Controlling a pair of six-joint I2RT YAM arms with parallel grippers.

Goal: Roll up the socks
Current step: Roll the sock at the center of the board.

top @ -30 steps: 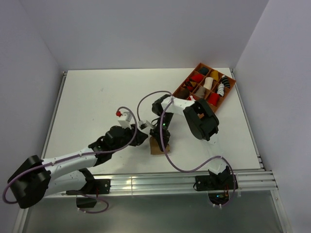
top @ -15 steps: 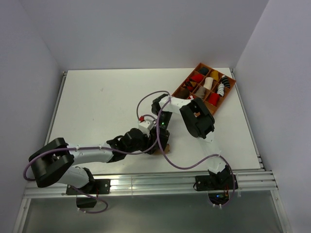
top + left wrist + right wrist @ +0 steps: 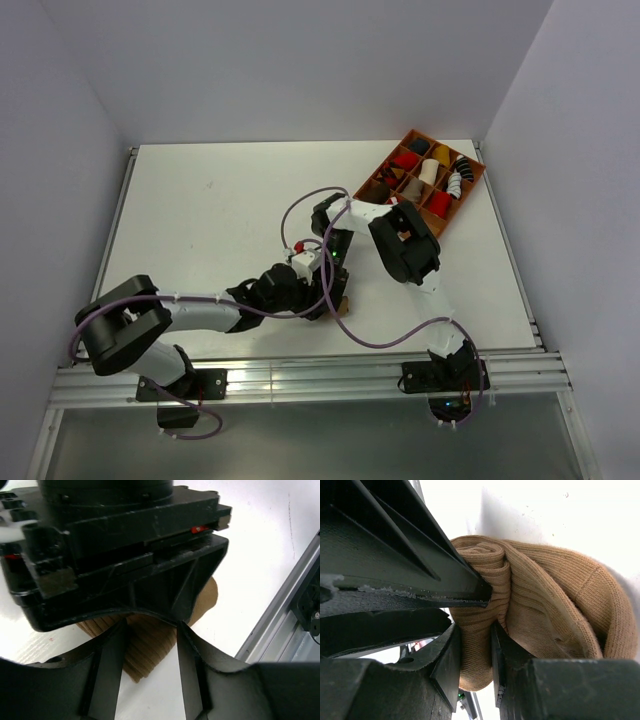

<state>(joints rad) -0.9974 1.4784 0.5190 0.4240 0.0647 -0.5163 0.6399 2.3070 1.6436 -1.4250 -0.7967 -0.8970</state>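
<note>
The tan-brown sock [image 3: 341, 304] lies partly rolled near the table's front edge. My right gripper [image 3: 335, 275] points down and is shut on the rolled end of the sock [image 3: 550, 600], which is pinched between its fingers [image 3: 475, 645]. My left gripper [image 3: 318, 299] is low beside it, its jaws apart [image 3: 151, 630], with the flat ribbed part of the sock [image 3: 150, 652] on the table between and beyond its fingertips. The right gripper's black body [image 3: 125, 545] hangs just above. The red-and-white striped sock is partly in view in the tray.
A brown compartment tray [image 3: 412, 133] with several sock rolls stands at the back right. The aluminium rail [image 3: 330, 375] runs along the table's front edge, close to the sock. Purple cables [image 3: 300, 205] loop over the table's middle.
My left arm has swung right and forward, bringing its gripper from left of the sock up to it, under the right gripper. The right gripper has stayed in place, holding the sock.
</note>
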